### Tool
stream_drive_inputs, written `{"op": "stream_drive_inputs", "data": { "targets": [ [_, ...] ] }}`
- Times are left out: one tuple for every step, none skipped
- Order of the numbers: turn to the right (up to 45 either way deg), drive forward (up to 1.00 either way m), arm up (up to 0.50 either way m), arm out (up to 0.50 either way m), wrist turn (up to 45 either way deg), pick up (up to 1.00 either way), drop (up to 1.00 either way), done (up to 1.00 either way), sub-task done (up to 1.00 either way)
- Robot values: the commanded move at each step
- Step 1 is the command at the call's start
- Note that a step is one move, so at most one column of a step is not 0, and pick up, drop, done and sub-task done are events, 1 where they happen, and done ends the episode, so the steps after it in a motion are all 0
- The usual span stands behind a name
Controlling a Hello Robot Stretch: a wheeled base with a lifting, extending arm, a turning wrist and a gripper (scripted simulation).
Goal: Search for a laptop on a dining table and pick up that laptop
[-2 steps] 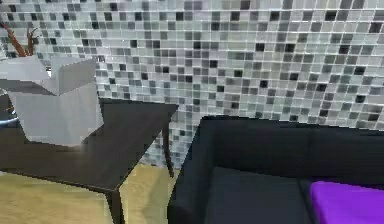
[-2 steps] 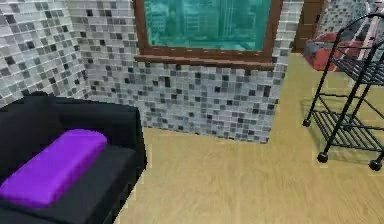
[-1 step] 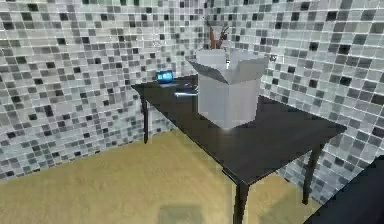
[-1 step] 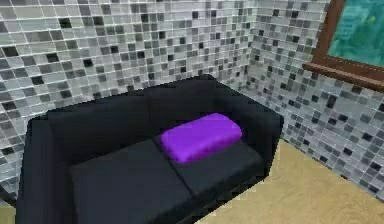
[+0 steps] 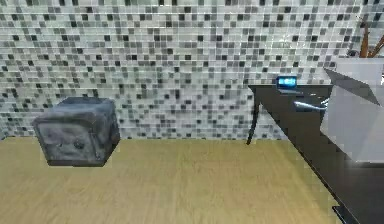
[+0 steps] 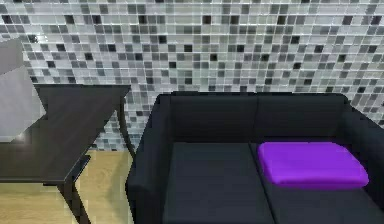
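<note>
Tiled wall [image 5: 150,50] in a mosaic of black, grey and white squares, running behind everything in the forward view and the arm side view. Wooden floor [image 5: 180,185], pale yellow-brown. Grey cube-shaped safe [image 5: 77,131], one, standing on the floor close to the wall at the forward view's left. Dark table [image 5: 300,132] with slim curved legs, at the forward view's right, well apart from the safe; its top appears again at the arm side view's left [image 6: 70,128]. Pale grey box [image 5: 355,115] with raised flaps, standing on the table top. Small dark device with a blue lit face [image 5: 287,82], upright at the table's far end near the wall. Thin brown stems [image 5: 372,42], rising behind the box; what they belong to cannot be told. Black sofa [image 6: 250,150], just beside the table, its back to the wall. Purple cushion [image 6: 312,163], lying flat on the sofa's seat, on the side away from the table. Laptop: the small dark device with the blue lit face, at the table's far end. Fingers: how they stand cannot be told, so no place can be given relative to them.
</note>
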Motion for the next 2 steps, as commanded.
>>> {"op": "stream_drive_inputs", "data": {
  "targets": [
    [0.0,1.00,0.00,0.00,0.0,0.00,0.00,0.00,0.00],
    [0.0,0.60,0.00,0.00,0.0,0.00,0.00,0.00,0.00]
  ]
}}
